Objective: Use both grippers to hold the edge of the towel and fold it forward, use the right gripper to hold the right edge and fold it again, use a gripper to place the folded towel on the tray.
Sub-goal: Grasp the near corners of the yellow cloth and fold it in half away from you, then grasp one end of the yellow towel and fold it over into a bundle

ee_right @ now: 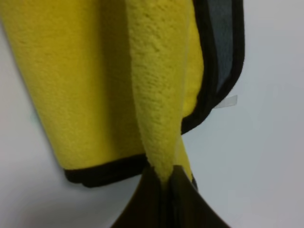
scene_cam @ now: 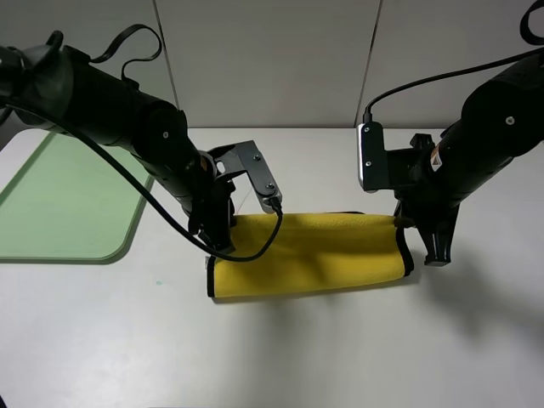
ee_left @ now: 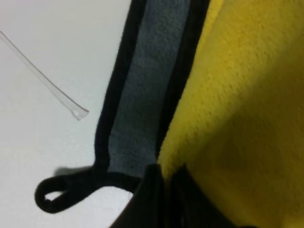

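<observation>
Looking down from the high camera, we see the yellow towel lying folded into a long band at the centre of the white desk, its fold rounded along the upper side. The pale green tray sits at the left edge of the frame, well apart from the towel. Our left end effector is at the band's left end and our right end effector at its upper right corner.

In the left wrist view, the left fingers are pressed together, pinching the yellow cloth beside its black binding, with the grey reverse and a small corner loop showing. A clear plastic strip lies on the desk nearby. In the right wrist view, the right fingers pinch a raised ridge of yellow cloth.
</observation>
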Controlling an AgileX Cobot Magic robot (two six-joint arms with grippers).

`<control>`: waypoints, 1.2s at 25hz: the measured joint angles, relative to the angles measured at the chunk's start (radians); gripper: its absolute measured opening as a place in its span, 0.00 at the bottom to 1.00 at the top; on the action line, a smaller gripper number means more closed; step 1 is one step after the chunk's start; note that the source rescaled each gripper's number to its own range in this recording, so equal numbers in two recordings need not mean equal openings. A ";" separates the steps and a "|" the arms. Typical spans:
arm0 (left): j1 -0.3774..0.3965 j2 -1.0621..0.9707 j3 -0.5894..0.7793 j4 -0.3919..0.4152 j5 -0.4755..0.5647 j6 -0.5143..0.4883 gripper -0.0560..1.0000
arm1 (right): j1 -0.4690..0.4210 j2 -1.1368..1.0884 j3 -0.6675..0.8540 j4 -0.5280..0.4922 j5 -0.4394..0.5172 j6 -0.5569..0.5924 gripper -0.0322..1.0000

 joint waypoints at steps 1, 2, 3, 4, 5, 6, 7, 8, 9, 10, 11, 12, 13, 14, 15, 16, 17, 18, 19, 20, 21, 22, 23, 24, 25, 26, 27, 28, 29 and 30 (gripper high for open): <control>0.000 0.000 0.000 0.001 -0.004 0.000 0.05 | 0.000 0.000 0.000 0.000 0.000 0.000 0.03; 0.000 0.000 0.000 0.002 -0.007 0.000 0.05 | 0.000 0.000 0.000 -0.001 0.000 0.000 0.03; 0.000 0.000 0.000 0.002 -0.008 0.000 0.05 | 0.000 0.000 0.000 -0.002 0.000 0.000 0.03; 0.000 0.000 0.000 0.002 -0.009 0.000 0.05 | 0.000 0.000 0.000 -0.002 -0.001 0.000 0.03; 0.000 0.000 0.000 0.002 -0.009 0.000 0.05 | 0.000 0.000 0.000 -0.003 -0.005 0.000 0.03; 0.000 0.000 0.000 0.002 -0.010 0.001 0.05 | 0.000 0.000 0.000 -0.004 -0.009 0.000 0.03; 0.000 0.000 0.000 0.002 -0.010 0.001 0.06 | 0.000 0.000 0.000 -0.004 -0.014 0.000 0.03; 0.000 0.000 0.000 0.003 -0.010 0.001 0.07 | 0.000 0.000 0.000 -0.004 -0.018 0.000 0.03; 0.000 0.000 0.000 0.003 -0.010 0.001 0.11 | 0.000 0.000 0.000 -0.004 -0.020 0.000 0.04; 0.000 0.000 0.000 0.004 -0.010 0.001 0.16 | 0.000 0.000 0.000 -0.004 -0.024 0.000 0.08; 0.001 0.000 0.000 0.006 -0.010 0.001 0.25 | 0.000 0.000 0.000 -0.006 -0.029 0.000 0.17; 0.004 0.000 0.000 0.008 -0.010 -0.003 0.36 | 0.000 0.000 0.000 -0.008 -0.032 0.001 0.33; 0.007 0.000 0.000 0.010 -0.010 -0.017 0.54 | 0.000 0.000 0.000 -0.009 -0.035 0.007 0.51; 0.008 0.000 0.000 0.010 -0.014 -0.038 0.68 | 0.000 0.000 0.000 -0.009 -0.046 0.024 0.71; 0.009 0.000 0.001 0.011 -0.020 -0.059 0.79 | 0.000 0.000 0.000 -0.009 -0.068 0.046 0.83; 0.009 0.000 0.002 0.011 -0.027 -0.079 0.88 | 0.000 -0.001 0.000 -0.009 -0.092 0.065 0.89; 0.009 0.000 0.004 0.011 -0.033 -0.094 0.92 | 0.000 -0.001 0.000 -0.010 -0.119 0.087 0.93; 0.009 0.000 0.005 0.011 -0.035 -0.101 0.95 | 0.000 -0.001 0.000 -0.009 -0.145 0.106 0.96; 0.009 0.000 0.005 0.011 -0.036 -0.106 0.97 | 0.000 -0.001 0.000 -0.009 -0.161 0.118 0.97; 0.009 0.000 0.005 0.012 -0.036 -0.108 0.98 | 0.000 -0.001 0.000 -0.009 -0.174 0.129 0.98; 0.009 0.000 0.005 0.012 -0.037 -0.111 0.99 | 0.000 -0.001 0.000 -0.009 -0.184 0.131 0.99; 0.009 0.000 0.005 0.012 -0.037 -0.111 0.99 | 0.000 -0.001 0.000 -0.009 -0.190 0.133 0.99; 0.009 0.000 0.005 0.012 -0.037 -0.112 0.99 | 0.000 -0.001 0.000 -0.008 -0.193 0.134 0.99; 0.009 0.000 0.006 0.012 -0.038 -0.113 0.99 | 0.000 -0.001 0.000 -0.001 -0.193 0.137 0.99; 0.009 0.000 0.006 0.012 -0.039 -0.113 1.00 | 0.000 -0.001 0.000 0.006 -0.193 0.137 0.99; 0.009 0.000 0.006 0.012 -0.039 -0.113 1.00 | 0.000 -0.001 0.000 0.015 -0.193 0.139 1.00; 0.009 0.000 0.006 0.012 -0.039 -0.113 1.00 | 0.000 -0.001 0.000 0.027 -0.193 0.139 1.00; 0.009 0.000 0.006 0.012 -0.039 -0.113 1.00 | 0.000 -0.001 0.000 0.041 -0.192 0.140 1.00; 0.009 0.000 0.006 0.012 -0.039 -0.114 1.00 | 0.000 -0.001 0.000 0.054 -0.192 0.140 1.00; 0.009 0.000 0.006 0.012 -0.037 -0.114 1.00 | 0.000 -0.001 0.000 0.064 -0.192 0.140 1.00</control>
